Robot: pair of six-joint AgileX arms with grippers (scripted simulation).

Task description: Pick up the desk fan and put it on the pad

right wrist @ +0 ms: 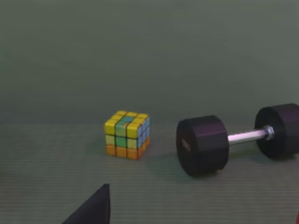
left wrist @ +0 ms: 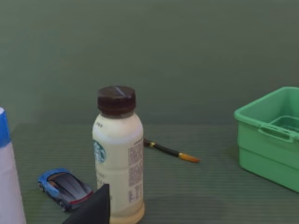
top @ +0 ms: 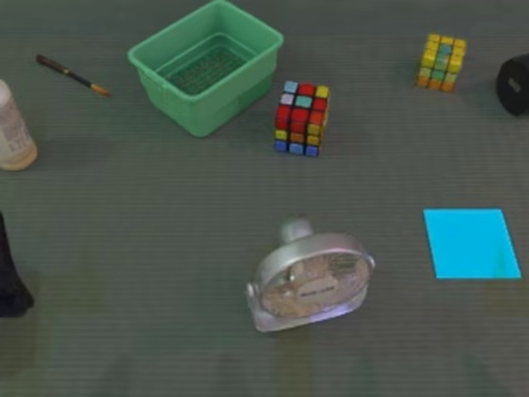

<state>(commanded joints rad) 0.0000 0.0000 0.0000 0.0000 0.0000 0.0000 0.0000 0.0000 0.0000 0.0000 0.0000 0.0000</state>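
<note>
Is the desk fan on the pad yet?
No. The desk fan sits on the bare table, apart from the cyan pad to its right.

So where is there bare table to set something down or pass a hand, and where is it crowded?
Bare: the stretch between the desk fan and the pad, the whole near edge, and the middle-left below the green basket. Crowded: the far row, with basket, dark cube, pale cube and dumbbell, and the left edge by the bottle.

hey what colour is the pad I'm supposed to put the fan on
Bright cyan, plain with no pattern. The pad shows best in the top view.
</note>
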